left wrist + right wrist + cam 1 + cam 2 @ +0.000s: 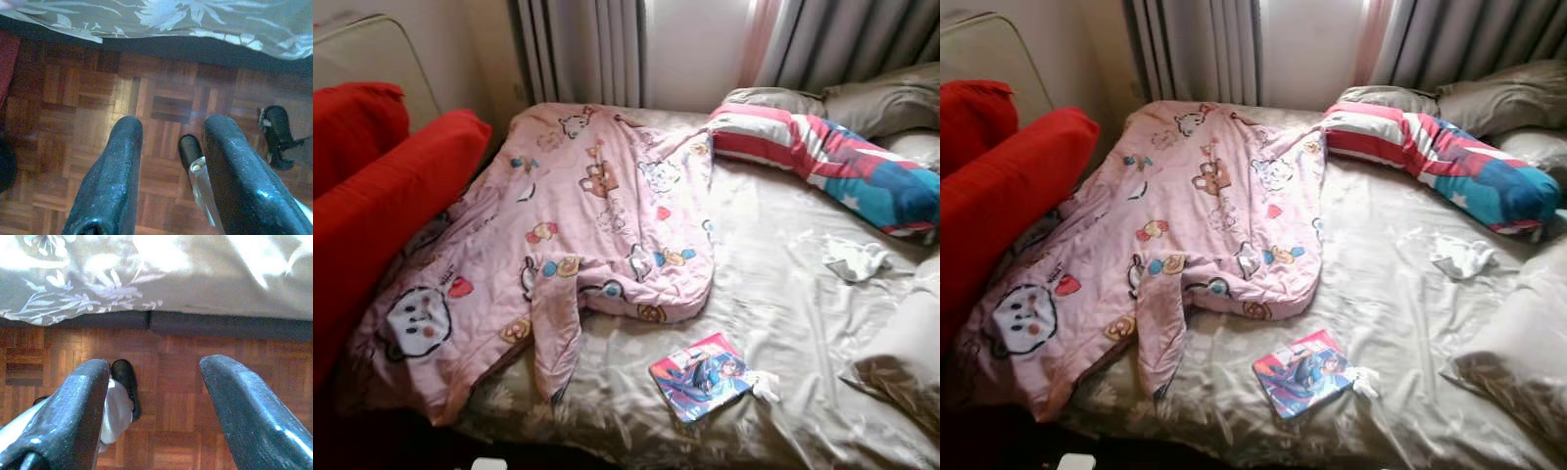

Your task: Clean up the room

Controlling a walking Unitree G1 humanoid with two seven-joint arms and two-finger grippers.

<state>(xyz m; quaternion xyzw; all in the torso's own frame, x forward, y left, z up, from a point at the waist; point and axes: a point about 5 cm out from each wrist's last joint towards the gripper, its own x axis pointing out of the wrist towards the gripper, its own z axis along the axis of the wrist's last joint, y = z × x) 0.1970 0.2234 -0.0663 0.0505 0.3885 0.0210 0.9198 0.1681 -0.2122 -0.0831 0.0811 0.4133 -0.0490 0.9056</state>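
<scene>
Item: comic book [701,375] flat on bed [783,294] near its front edge, at five o'clock from pink quilt [578,225], long axis toward two o'clock; left gripper [171,161] and right gripper [154,401] both spread, empty, hanging over parquet floor [73,122]; right judged nearer.

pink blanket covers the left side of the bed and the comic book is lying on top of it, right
Not quite. The pink blanket does cover the bed's left side, but the comic book lies on the bare beige sheet just past the blanket's edge, not on it. The left eye view shows this.
</scene>
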